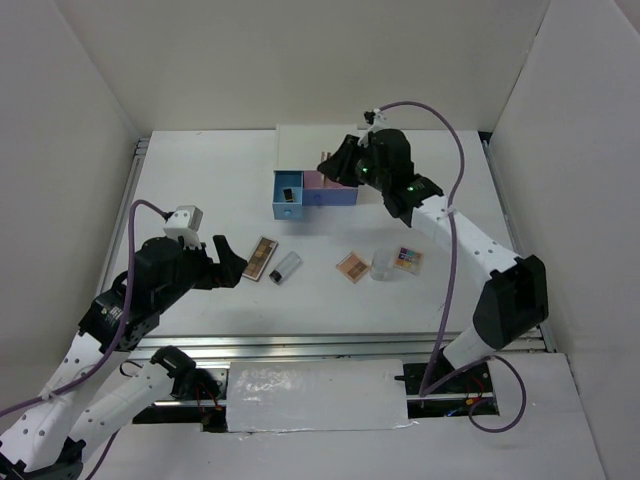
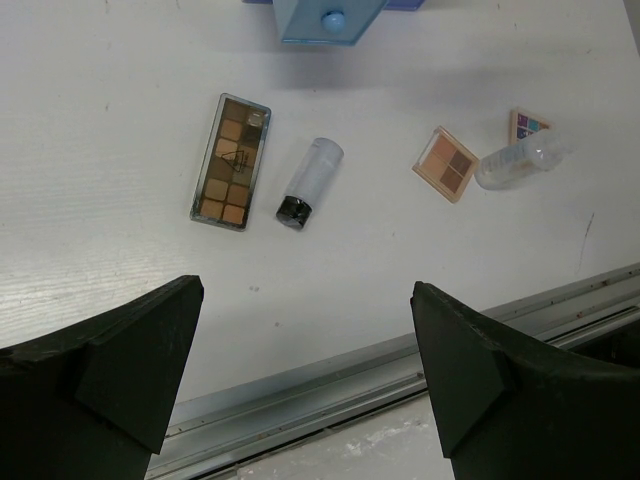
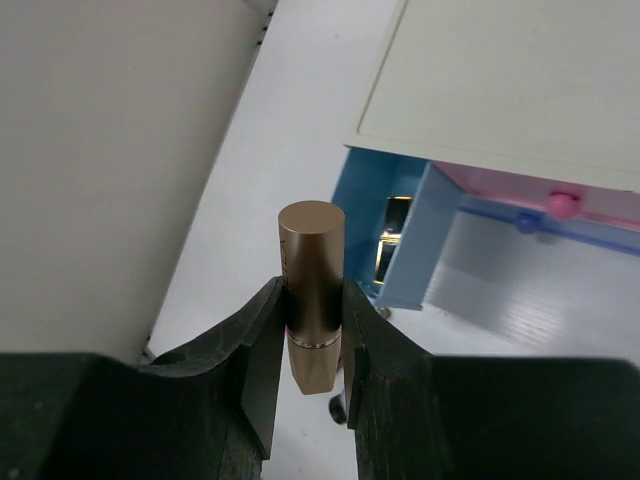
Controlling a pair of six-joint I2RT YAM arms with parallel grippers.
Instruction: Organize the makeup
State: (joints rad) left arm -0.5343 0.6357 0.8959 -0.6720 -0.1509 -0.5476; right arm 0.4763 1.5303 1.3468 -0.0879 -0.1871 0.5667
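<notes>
The right gripper (image 3: 312,295) is clamped on a gold metallic lipstick tube (image 3: 312,240) close to the white plastic drawer box (image 3: 500,80), whose blue drawer (image 3: 400,250) stands open. The left gripper (image 2: 305,290), fingers wide apart, hangs in front of that box over a long brown eyeshadow palette (image 2: 231,161) and 1 clear black-capped bottle (image 2: 310,180).

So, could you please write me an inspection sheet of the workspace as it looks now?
Surface: white table; drawer box at the far side, blue drawer pulled open.
Job's things: brown palette, black-capped bottle, pinkish palette, clear bottle, multicolour palette lie in a row; lipstick held.
Clutter: nothing seen.
Grippers: left gripper open, empty; right gripper shut on the lipstick, near the drawer box.
Cables: purple cables on both arms.
Surroundings: white walls on three sides.
</notes>
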